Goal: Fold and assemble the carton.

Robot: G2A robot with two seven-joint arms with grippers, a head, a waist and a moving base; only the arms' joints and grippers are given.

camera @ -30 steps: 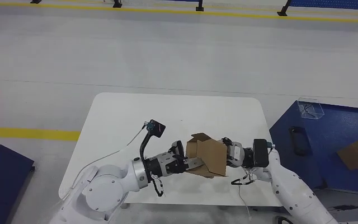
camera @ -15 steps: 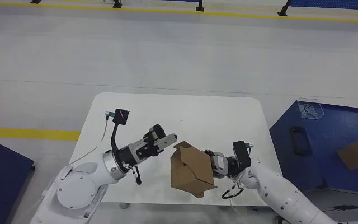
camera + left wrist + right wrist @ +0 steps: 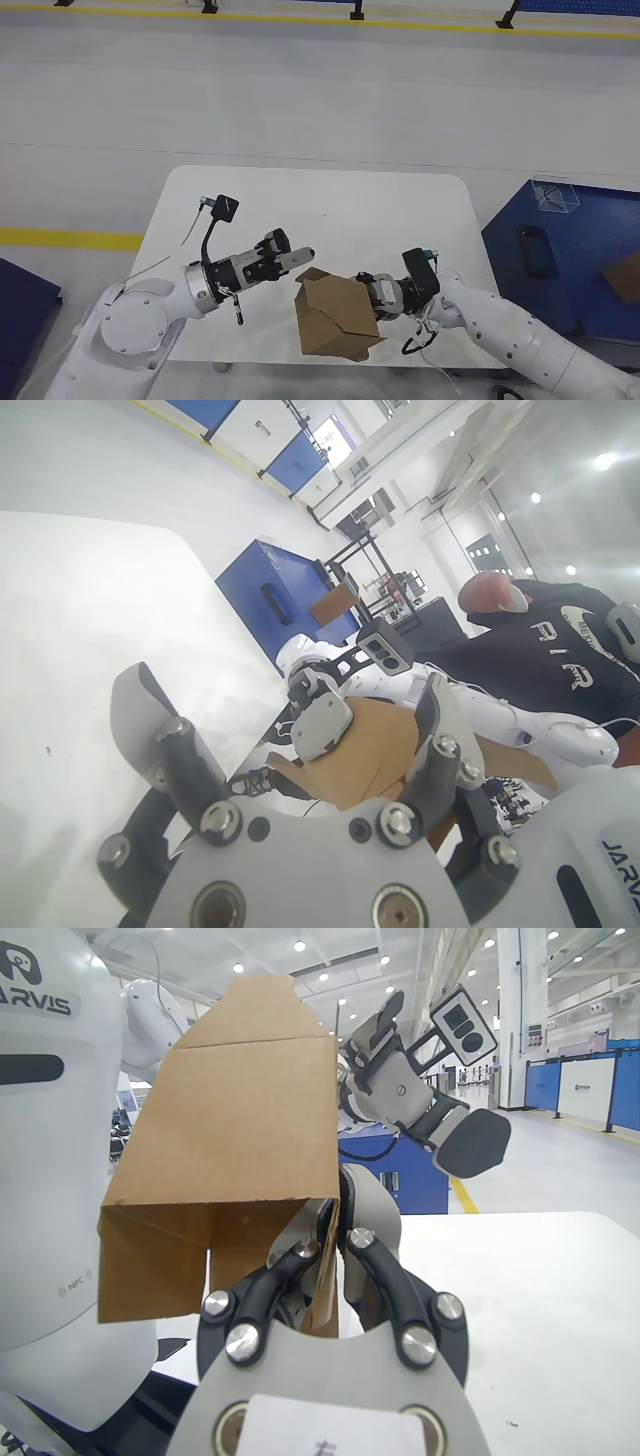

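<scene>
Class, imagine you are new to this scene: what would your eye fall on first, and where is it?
The brown carton stands out, opened into a box at the near edge of the white table, between the two arms. The right gripper is clamped on one of its walls, while the left gripper hangs open just beside it.

Carton blocks the near side; room to pass lies behind it.
The carton (image 3: 335, 318), pinched by the right gripper (image 3: 370, 293), fills the gap between the arms over the near part of the table (image 3: 330, 200). The left gripper (image 3: 297, 253), fingers spread, sits just beside its far corner. A gripper could pass over the table's far half. A blue cabinet (image 3: 570, 250) stands beyond the right arm.
</scene>
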